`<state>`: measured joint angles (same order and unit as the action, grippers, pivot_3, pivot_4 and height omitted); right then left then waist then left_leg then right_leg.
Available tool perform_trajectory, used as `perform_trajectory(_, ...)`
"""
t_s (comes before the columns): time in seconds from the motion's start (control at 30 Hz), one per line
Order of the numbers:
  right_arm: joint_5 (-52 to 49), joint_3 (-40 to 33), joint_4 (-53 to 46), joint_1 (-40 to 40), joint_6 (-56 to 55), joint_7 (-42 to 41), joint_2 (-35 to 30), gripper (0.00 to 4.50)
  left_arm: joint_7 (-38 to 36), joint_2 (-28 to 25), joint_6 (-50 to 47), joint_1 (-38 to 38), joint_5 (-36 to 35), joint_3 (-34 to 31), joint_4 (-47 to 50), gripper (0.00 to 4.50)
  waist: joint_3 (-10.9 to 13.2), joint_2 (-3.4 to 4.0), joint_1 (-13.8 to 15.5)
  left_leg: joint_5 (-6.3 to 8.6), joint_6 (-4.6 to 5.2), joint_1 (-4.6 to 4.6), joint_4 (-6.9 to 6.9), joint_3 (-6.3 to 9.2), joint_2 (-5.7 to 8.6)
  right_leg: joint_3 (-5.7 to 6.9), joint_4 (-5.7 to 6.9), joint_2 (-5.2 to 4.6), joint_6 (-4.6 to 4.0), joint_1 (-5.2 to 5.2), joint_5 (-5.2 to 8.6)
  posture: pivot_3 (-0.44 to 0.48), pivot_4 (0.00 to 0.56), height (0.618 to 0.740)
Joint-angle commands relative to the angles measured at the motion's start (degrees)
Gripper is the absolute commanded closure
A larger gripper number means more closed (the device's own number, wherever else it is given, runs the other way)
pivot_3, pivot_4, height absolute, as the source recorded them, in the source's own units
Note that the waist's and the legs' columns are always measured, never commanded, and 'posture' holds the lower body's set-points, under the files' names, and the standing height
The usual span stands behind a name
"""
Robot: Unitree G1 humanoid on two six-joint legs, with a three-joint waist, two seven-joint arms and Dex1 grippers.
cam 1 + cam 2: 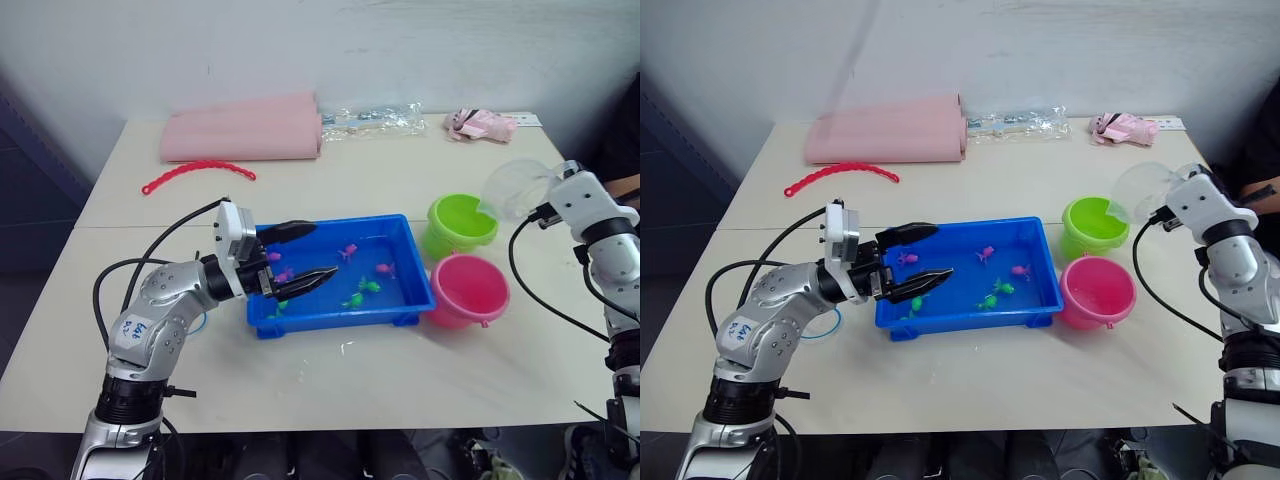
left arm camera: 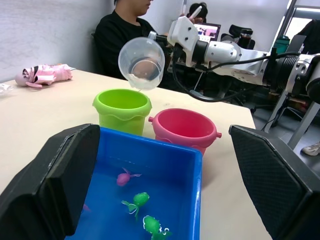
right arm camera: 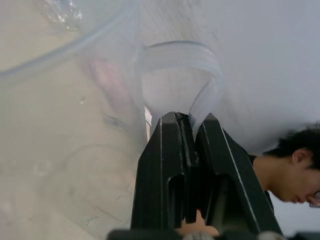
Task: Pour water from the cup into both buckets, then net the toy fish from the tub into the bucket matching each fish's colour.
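Closest to the front edge of the table (image 1: 330,385) is the left gripper (image 1: 298,254), with its two black fingers spread wide apart and nothing between them. It hangs over the left end of the blue tub (image 1: 400,296), which sits near the middle of the table. Tiny toy fish lie in the tub's shallow water, some pink (image 1: 347,250) and some green (image 1: 368,286).

Just beside the tub's right end stand the two buckets, so close that they look like they touch. The lime green bucket (image 1: 459,224) is toward the far edge, and the pink bucket (image 1: 468,289) is nearer the front.

Over by the right edge, the right gripper (image 3: 192,131) has its fingers pinched tight on the handle of the clear cup (image 1: 515,187). The cup is tipped over, with its pouring lip right above the green bucket's rim (I cannot tell if water is coming out).

Along the far edge lie a rolled pink cloth (image 1: 243,133), a crinkly clear bag (image 1: 372,122) and a small pink-and-white bundle (image 1: 481,124). A red beaded strip (image 1: 197,172) curves in front of the cloth. A person (image 2: 121,35) in black sits past the table's right side.
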<state>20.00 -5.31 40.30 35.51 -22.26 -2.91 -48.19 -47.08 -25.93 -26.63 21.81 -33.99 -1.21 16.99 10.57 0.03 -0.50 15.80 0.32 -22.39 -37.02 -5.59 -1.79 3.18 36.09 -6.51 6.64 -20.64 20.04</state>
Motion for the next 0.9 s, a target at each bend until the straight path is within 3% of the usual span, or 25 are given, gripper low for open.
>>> perform_trajectory(0.03,3.92,1.62,0.28,2.86,-2.7,4.37,-2.95,4.44,0.54,-0.35,1.14,-0.23,0.62,-0.5,1.2,0.0,0.0,0.0,-0.04,0.0,0.0,0.0,0.0,0.0,0.0,0.0,0.0,0.0,0.0,-0.01,0.0,0.0,0.15,0.74)
perform_trajectory(0.9,17.8,13.05,3.22,11.04,-6.75,13.27,-7.32,4.44,0.15,-0.1,4.61,-0.72,5.62,2.15,-0.25,0.0,0.01,0.0,-1.17,0.0,-0.01,-0.02,0.02,-0.03,-0.01,-0.01,-0.01,0.0,0.0,-0.03,0.0,0.0,0.15,0.74)
